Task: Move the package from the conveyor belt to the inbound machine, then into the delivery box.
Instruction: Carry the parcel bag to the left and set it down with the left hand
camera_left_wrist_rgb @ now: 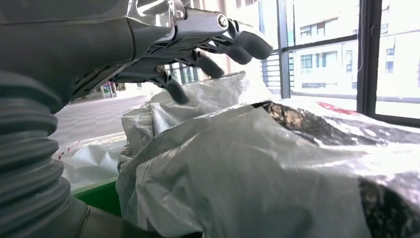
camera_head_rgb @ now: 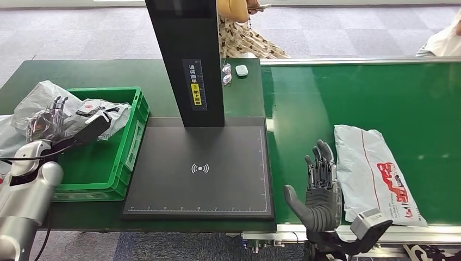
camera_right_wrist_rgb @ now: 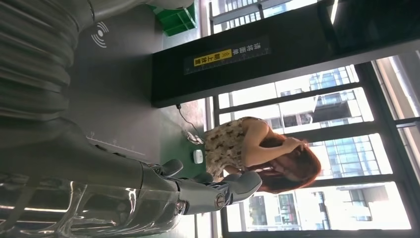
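A grey plastic package (camera_head_rgb: 375, 173) with a red print lies flat on the green conveyor belt (camera_head_rgb: 391, 98). My right hand (camera_head_rgb: 321, 185) stands open just to its left, fingers up and apart from it; the same hand (camera_right_wrist_rgb: 198, 191) holds nothing in the right wrist view. The inbound machine is a black scan platform (camera_head_rgb: 201, 168) with a black column (camera_head_rgb: 187, 60). Left of it sits the green delivery box (camera_head_rgb: 136, 130), holding grey bags (camera_head_rgb: 103, 111). My left hand (camera_head_rgb: 51, 115) hovers over a crumpled grey bag (camera_left_wrist_rgb: 257, 163), fingers (camera_left_wrist_rgb: 198, 54) spread and gripping nothing.
A person (camera_head_rgb: 244, 27) in a patterned dress stands behind the machine, and another person (camera_head_rgb: 443, 38) is at the far right. Glasses (camera_head_rgb: 226, 73) and a small white object (camera_head_rgb: 242, 69) lie beside the column. More grey bags (camera_head_rgb: 32, 100) spill outside the box's left side.
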